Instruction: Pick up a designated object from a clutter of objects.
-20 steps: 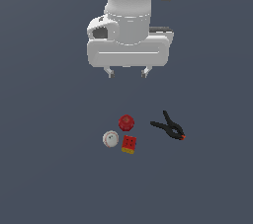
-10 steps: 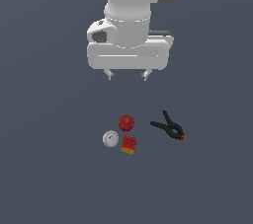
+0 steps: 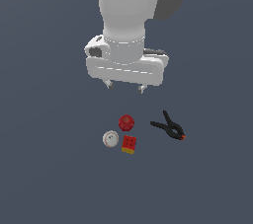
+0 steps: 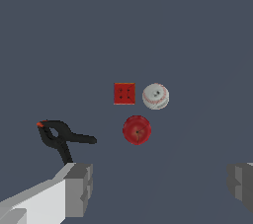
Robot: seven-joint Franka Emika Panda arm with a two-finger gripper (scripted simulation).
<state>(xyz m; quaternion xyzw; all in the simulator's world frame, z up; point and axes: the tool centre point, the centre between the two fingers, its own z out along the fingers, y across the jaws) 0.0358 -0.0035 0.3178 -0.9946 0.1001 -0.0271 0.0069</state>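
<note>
The gripper (image 3: 125, 88) hangs above the table (image 3: 44, 168), its two fingers spread wide apart with nothing between them; in the wrist view one grey fingertip (image 4: 79, 188) shows at one side of the picture and the other at the opposite side. No edge or corner of the table shows in either view. Below the gripper in the exterior view lies a tight group of three small things. The white baseball (image 3: 110, 139), with thin red stitching, rests on the table at the exterior view's left of the group, just beside the red cube (image 3: 129, 143), whose yellow base faces the camera. The red round ribbed object (image 3: 126, 122) sits just beyond those two, close to both; whether it touches either cannot be told. The black spring clamp (image 3: 169, 127) lies flat on the table apart from the group, toward the exterior view's right, its orange tip pointing away from them. The gripper touches none of these.
</note>
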